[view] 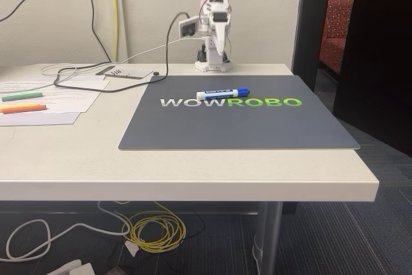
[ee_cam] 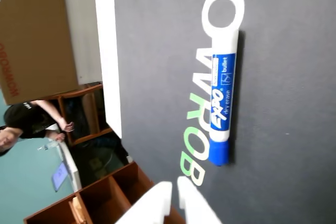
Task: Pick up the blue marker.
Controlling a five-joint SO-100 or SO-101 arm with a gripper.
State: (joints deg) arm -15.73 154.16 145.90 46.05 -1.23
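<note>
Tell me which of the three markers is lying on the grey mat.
The blue marker, just above the WOWROBO lettering. The green marker and orange marker lie off the mat on papers at the table's left in the fixed view.

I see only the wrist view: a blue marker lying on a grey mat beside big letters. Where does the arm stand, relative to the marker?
Observer: In the fixed view the arm stands folded at the far edge of the table, behind the mat. The blue marker lies in front of its base.
Operator: Are other markers close to it?
Observer: No. A green marker and an orange marker lie on papers at the left, off the mat.
</note>
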